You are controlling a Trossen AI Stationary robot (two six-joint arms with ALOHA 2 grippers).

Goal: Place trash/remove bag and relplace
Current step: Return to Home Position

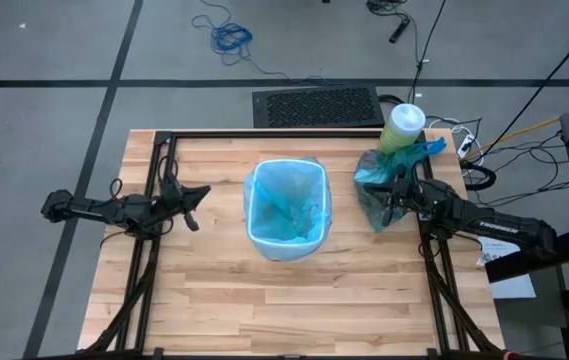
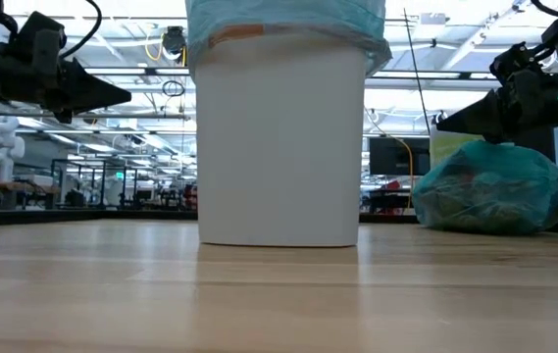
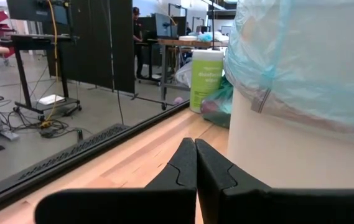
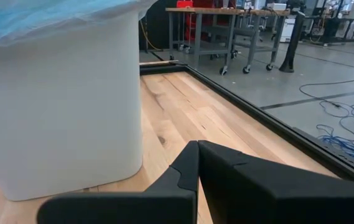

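Both closed and empty: my left tool (image 3: 195, 142) waits clear, but my right tool (image 4: 198, 144), close over the bag (image 2: 494, 191), could snag it retreating.

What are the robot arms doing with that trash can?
Right now neither arm is holding anything. The white bin stands in the middle of the table with a pale blue bag lining it. A full teal-green bag sits on the table to its right, next to a green canister. The left end effector is on the bin's left and the right end effector is above the full bag. Both are shut and empty.
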